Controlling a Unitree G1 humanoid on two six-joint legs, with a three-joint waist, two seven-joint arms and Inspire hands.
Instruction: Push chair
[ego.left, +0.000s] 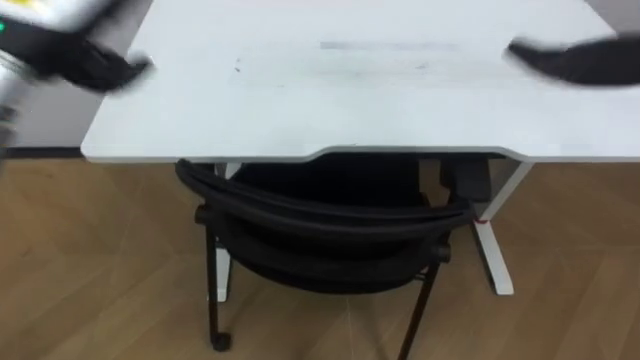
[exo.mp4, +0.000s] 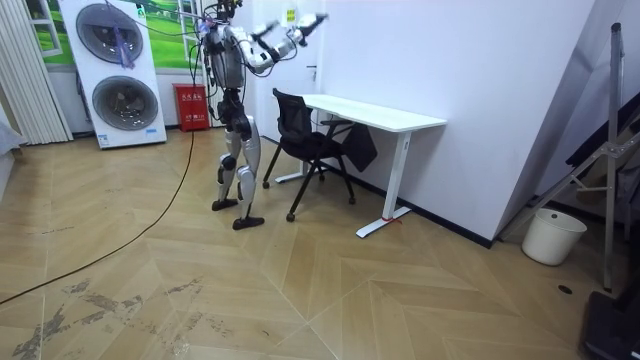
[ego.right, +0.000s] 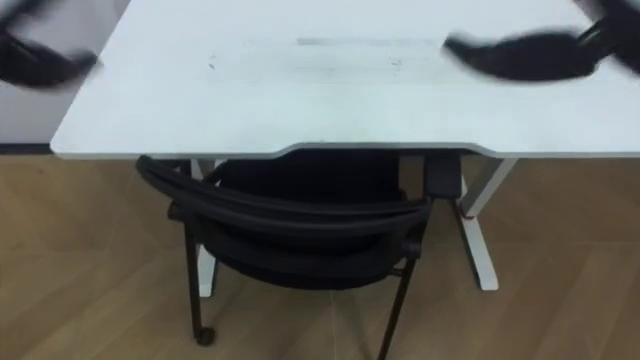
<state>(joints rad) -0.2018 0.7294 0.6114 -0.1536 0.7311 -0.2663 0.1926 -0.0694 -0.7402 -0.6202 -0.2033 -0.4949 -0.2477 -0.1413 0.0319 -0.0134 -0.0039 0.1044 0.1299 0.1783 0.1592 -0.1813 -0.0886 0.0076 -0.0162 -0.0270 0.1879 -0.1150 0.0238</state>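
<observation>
- Left eye view, looking down: the black chair (ego.left: 320, 225) stands right in front of me, its seat tucked under the white desk (ego.left: 350, 100) and its curved backrest just outside the desk's near edge.
- The chair's thin dark legs rest on the wooden floor (ego.left: 90, 260), and one of the desk's white legs (ego.left: 492, 250) shows just beside the chair on my right.
- My left hand (ego.left: 105, 65) is raised over the desk's left corner, well apart from the chair. It is smeared into a dark streak, so I cannot tell how its fingers are set.
- My right hand (ego.left: 580, 58) hangs over the desk's right side, also clear of the chair. It is another long dark blur, and I cannot tell its fingers either.
- Room view: I stand upright on the floor behind the chair, on the room view's left of the desk, with both arms lifted forward at about head height.
- Behind me two stacked white washing machines (exo.mp4: 110, 70) stand by the wall, with a red box (exo.mp4: 193, 107) just beside them.
</observation>
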